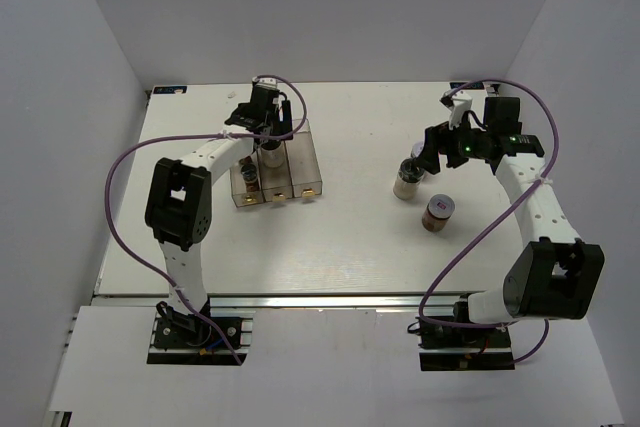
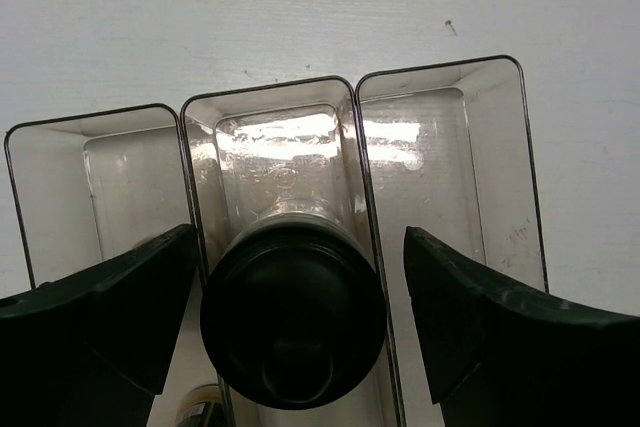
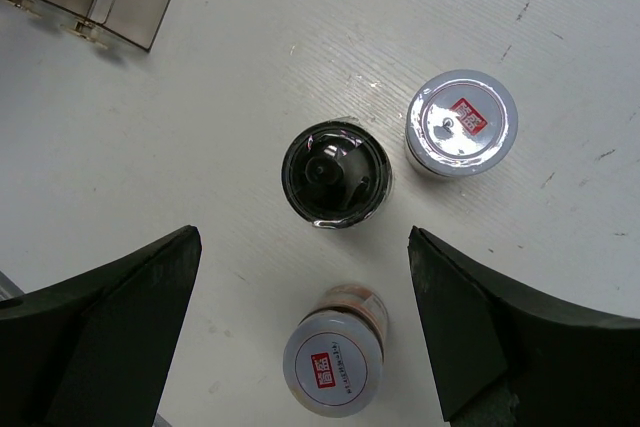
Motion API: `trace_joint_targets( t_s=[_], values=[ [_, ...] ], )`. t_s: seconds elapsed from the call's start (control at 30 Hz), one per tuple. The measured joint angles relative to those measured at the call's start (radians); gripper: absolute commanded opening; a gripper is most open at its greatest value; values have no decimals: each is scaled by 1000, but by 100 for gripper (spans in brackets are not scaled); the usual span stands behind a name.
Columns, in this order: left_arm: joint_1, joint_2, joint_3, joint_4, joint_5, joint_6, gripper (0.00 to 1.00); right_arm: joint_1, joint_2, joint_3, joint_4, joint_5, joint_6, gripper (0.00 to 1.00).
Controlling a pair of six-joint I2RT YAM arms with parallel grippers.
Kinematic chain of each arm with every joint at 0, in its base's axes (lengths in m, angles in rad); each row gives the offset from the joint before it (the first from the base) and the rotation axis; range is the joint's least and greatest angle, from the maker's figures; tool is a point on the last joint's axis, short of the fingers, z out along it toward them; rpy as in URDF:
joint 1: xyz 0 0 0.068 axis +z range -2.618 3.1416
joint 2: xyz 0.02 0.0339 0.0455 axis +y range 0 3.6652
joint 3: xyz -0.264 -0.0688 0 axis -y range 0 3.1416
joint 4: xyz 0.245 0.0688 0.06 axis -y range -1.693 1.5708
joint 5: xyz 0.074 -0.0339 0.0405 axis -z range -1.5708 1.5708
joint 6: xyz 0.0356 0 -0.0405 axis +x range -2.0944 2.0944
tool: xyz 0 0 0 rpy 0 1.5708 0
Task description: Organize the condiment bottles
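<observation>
both apart: left fingers point(image 2: 110, 312) flank black-capped bottle point(image 2: 293, 322); right fingers point(image 3: 110, 322) over glossy round cap point(image 3: 336, 175)

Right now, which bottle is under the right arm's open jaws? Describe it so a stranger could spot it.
On the right half of the white table, away from the clear three-compartment rack, three small bottles stand close together. It is the one nearest the rack: a clear bottle with a glossy black cap, while the silver-lidded jar and the white-lidded jar beside it carry red labels.
</observation>
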Motion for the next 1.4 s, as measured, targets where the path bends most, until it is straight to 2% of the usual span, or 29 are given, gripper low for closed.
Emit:
trace_joint_targets(
  t_s=[0.17,0.4,0.6,0.83,1.07,1.4],
  values=[
    [0,-2,41,-21,6,5,93,0,2,0,-18,-2,-34,89],
    [0,-31,196,-48,78,19,94,16,2,0,-63,3,-138,89],
    [0,-159,229,-104,135,14,97,98,19,0,-78,66,-187,89],
    [0,-426,87,-193,155,-9,98,149,79,-18,-56,200,-138,89],
    [0,-699,-137,-256,137,-58,98,149,135,-23,-45,267,-102,89],
    [0,-915,-271,-319,79,-156,98,166,241,-22,-13,264,-26,89]
  ],
)
